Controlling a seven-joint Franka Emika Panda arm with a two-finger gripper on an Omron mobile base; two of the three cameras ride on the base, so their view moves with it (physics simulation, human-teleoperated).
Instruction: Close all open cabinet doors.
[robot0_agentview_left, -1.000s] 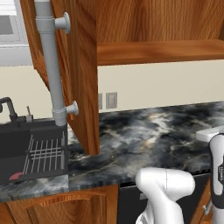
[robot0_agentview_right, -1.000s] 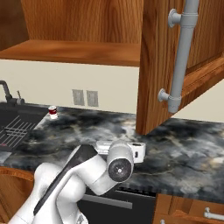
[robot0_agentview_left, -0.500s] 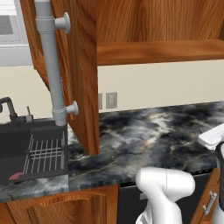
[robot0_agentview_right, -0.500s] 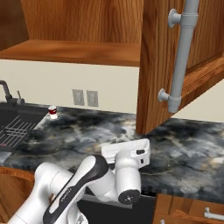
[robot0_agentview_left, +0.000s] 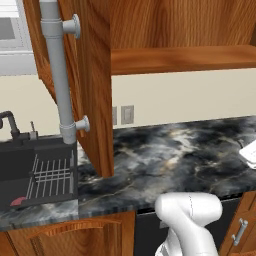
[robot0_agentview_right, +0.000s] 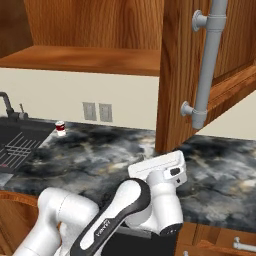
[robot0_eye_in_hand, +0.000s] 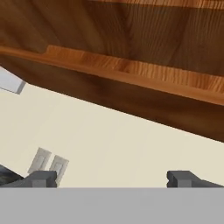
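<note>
Above the dark, white-veined marble counter (robot0_agentview_left: 170, 155), both wall-cabinet doors stand swung wide open. From the left base view the left door (robot0_agentview_left: 92, 85) shows its reddish-brown grain edge-on, with a long grey cylindrical bar handle (robot0_agentview_left: 60, 75) on round standoffs. From the right base view the right door (robot0_agentview_right: 182, 75) juts forward the same way, its grey bar handle (robot0_agentview_right: 207, 65) running vertically beside a raised-panel frame. Between them the open cabinet's flat wooden shelf (robot0_agentview_right: 85, 59) is exposed. A black sink (robot0_agentview_left: 30, 175) with a wire rack sits at the left. The gripper (robot0_eye_in_hand: 111, 178) tilts up toward the shelf's underside and cream wall; its dark fingertips (robot0_eye_in_hand: 41, 178) stand well apart, apparently released and grasping nothing.
</note>
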